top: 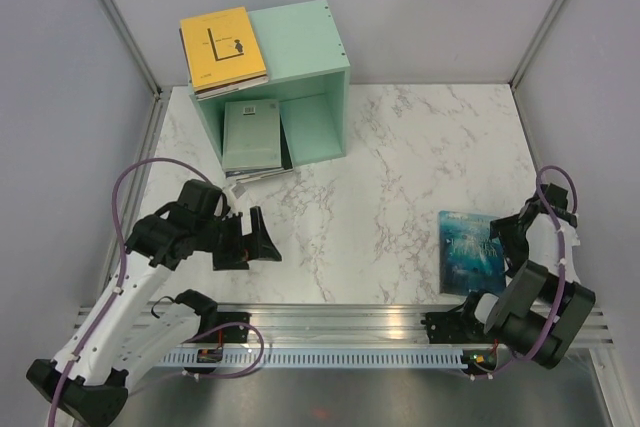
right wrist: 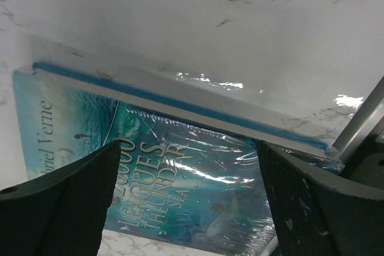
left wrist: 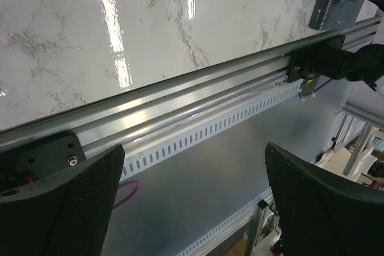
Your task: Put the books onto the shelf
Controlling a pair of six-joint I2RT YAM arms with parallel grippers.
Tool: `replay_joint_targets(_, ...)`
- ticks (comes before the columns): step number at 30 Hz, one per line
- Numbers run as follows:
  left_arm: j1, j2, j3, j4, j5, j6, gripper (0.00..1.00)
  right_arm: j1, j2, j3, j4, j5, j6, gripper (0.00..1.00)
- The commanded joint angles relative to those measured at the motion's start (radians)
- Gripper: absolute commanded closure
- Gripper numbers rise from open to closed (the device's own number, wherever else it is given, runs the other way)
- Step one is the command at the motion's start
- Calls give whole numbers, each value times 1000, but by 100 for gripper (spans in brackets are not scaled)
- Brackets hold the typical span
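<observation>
One book is out on the desk (top: 400,167): the teal-blue book (top: 468,252), flat, near the near-right corner. The yellow book (top: 222,47) lies on top of the shelf (top: 305,42) at the far-left corner. The pale green book (top: 250,132) lies inside the opening on other books (top: 256,175), which stick out past the front lip.

The right end effector (top: 503,239) is released, jaws wide, nothing held, just beside the teal-blue book's right edge. The left end effector (top: 250,245) is also released and empty, over the near-left part of the desk.

Looks like the approach for the last pick. It's a thin book lying flat on a slick top, so you'll likely need a finger under one edge before closing.

The right wrist view adds the glossy wrap, the cover title and the book lying between the fingers; whether they touch it, you can't tell. Only the top view shows the shelf. The left wrist view shows mostly the rail (left wrist: 180,106) along the near edge.
</observation>
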Motion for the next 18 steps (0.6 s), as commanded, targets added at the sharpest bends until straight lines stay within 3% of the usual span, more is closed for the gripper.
replay_joint_targets(1, -1, 7, 8, -9, 36, 60, 0, 1, -38, -110, 15, -36, 48, 2)
replay_joint_targets(9, -1, 81, -21, 63, -21, -15, 0, 99, 77, -126, 153, -190, 57, 3)
replay_joint_targets(15, -2, 225, -20, 227, -21, -100, 0, 313, 232, -46, 240, -275, 92, 3)
replay_joint_targets(18, -4, 311, 9, 277, -41, -113, 0, 433, 221, -57, 274, -351, 181, 2)
